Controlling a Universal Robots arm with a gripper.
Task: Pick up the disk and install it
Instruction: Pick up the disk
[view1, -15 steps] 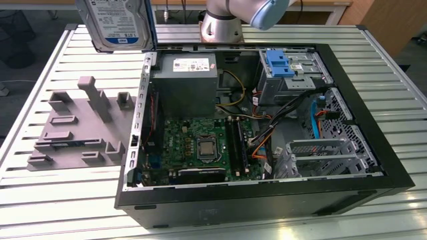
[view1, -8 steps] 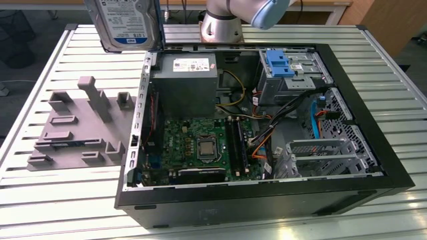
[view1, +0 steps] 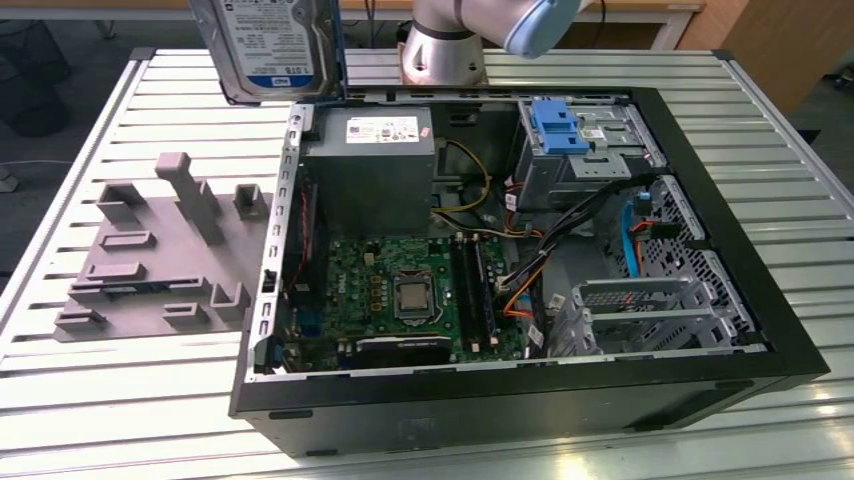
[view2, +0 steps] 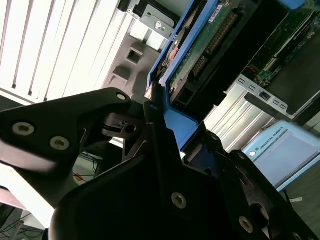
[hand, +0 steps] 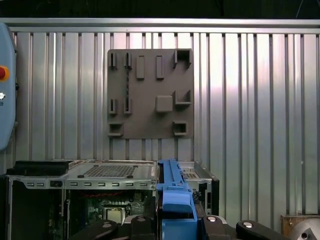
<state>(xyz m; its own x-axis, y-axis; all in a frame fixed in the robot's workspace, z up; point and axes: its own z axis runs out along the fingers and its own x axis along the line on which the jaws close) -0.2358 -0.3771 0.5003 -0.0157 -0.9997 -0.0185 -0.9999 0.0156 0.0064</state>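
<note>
The disk (view1: 267, 50), a silver drive with a white-and-blue label in a blue bracket, hangs upright in the air above the back left corner of the open computer case (view1: 694, 370). Its upper part is cut off by the exterior view's top edge. In the second wrist view my gripper (view2: 159, 112) is shut on the blue bracket (view2: 175, 125), and the disk's green circuit board (view2: 210, 40) shows beyond it. In the first wrist view the bracket's edge (hand: 175, 197) stands between my black fingers (hand: 137, 222).
A grey fixture plate (view1: 160, 250) with upright pegs lies on the slatted table at the exterior view's left. Inside the case are a grey power supply (view1: 367, 160), a motherboard (view1: 400, 290), a flat-lying blue plastic latch and a metal drive cage (view1: 654, 310).
</note>
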